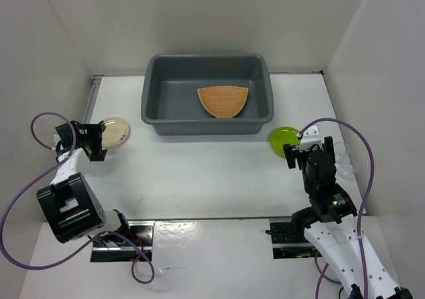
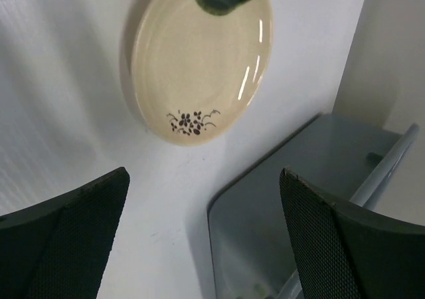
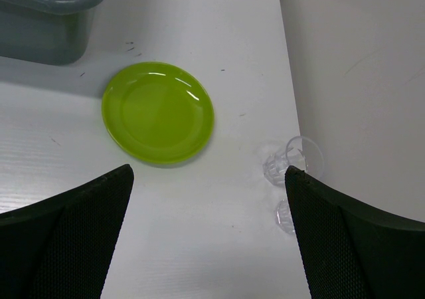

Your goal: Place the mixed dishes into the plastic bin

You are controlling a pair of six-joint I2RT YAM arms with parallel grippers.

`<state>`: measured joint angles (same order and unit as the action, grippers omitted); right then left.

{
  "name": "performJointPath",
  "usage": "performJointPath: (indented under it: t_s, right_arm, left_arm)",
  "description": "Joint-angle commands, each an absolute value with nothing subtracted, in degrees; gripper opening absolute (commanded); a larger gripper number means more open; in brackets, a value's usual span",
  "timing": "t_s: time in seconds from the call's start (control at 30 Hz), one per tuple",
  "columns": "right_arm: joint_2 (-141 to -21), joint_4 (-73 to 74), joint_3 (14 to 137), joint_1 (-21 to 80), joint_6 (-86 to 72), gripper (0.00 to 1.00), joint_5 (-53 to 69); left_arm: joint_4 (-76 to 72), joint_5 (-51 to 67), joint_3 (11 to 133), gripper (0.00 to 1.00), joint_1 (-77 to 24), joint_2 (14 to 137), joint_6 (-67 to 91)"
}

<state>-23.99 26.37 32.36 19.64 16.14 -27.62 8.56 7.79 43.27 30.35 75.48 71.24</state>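
The orange-brown ribbed plate (image 1: pixel 223 100) lies inside the dark-grey plastic bin (image 1: pixel 153 93) at the back middle. The cream plate (image 1: pixel 117 132) with dark flower marks lies left of the bin; it also shows in the left wrist view (image 2: pixel 199 60). My left gripper (image 1: pixel 95 141) is open and empty just near of it. The lime-green dish (image 1: pixel 282 137) lies right of the bin and shows in the right wrist view (image 3: pixel 158 111). Two clear cups (image 3: pixel 292 161) lie by the right wall. My right gripper (image 1: pixel 303 154) is open and empty, just near of the green dish.
White walls close in the table on the left, back and right. The bin's corner (image 3: pixel 53 10) shows at the top left of the right wrist view. The grey plastic bin (image 2: pixel 279 212) shows between my left fingers. Purple cables loop beside both arms.
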Motion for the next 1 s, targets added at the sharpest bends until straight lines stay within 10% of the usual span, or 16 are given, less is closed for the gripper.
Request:
performJointPath:
  t_s: [0.0,0.6,0.83,0.97]
  right_arm:
    - [-23.82,23.99,32.43,20.13,16.17,0.99,-28.04]
    - [-26.01,23.99,31.9,20.13,16.7,0.99,-27.51]
    - [-27.16,23.99,31.9,20.13,16.7,0.99,-26.98]
    - [-27.69,23.99,31.9,20.13,16.7,0.99,-26.98]
  left_arm:
    - [0.71,7.21,39.65,1.0,31.11,78.39,75.57]
    - [-6.93,12.22,44.74,1.0,31.11,98.69,73.83]
    - [-8.79,14.05,45.53,0.77,31.11,102.65,72.69]
    - [-10.01,15.29,47.54,0.48,31.11,105.02,72.69]
